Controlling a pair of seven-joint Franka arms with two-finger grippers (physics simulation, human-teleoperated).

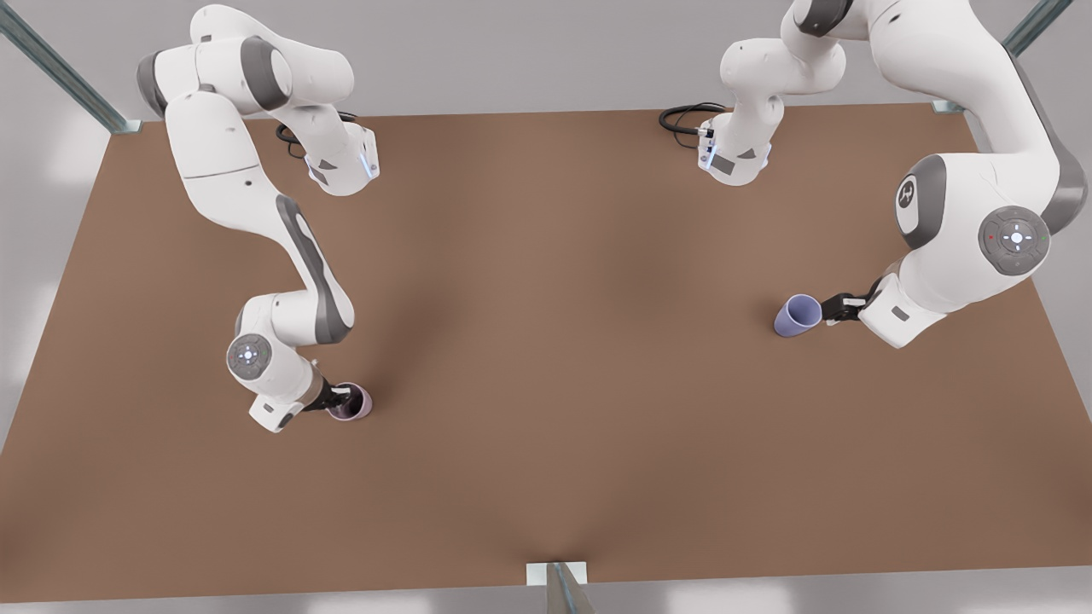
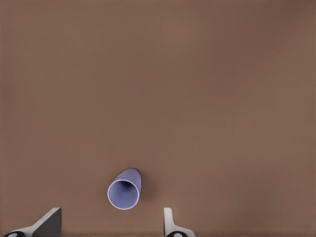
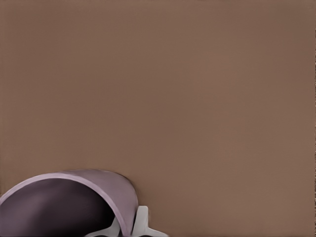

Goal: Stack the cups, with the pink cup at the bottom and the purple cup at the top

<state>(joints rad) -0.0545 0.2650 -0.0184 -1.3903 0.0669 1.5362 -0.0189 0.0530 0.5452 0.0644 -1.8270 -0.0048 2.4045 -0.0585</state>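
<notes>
The pink cup [image 1: 352, 401] stands on the brown table [image 1: 546, 358] at the front view's left. My right gripper [image 1: 339, 397] is shut on its rim. In the right wrist view one pale finger [image 3: 142, 222] presses the outside of the pink cup's [image 3: 74, 195] wall. The purple cup [image 1: 798, 315] stands at the front view's right. My left gripper [image 1: 834, 309] hovers beside it and above it, open. Its two fingertips [image 2: 49, 223] are spread wide, and the purple cup [image 2: 125, 190] lies just ahead of the gap, its mouth facing the camera.
Both arm bases [image 1: 734, 153] are mounted at the table's far edge, with black cables beside them. Metal frame posts [image 1: 559, 588] stand at the near edge and the far corners. A wide stretch of bare tabletop separates the two cups.
</notes>
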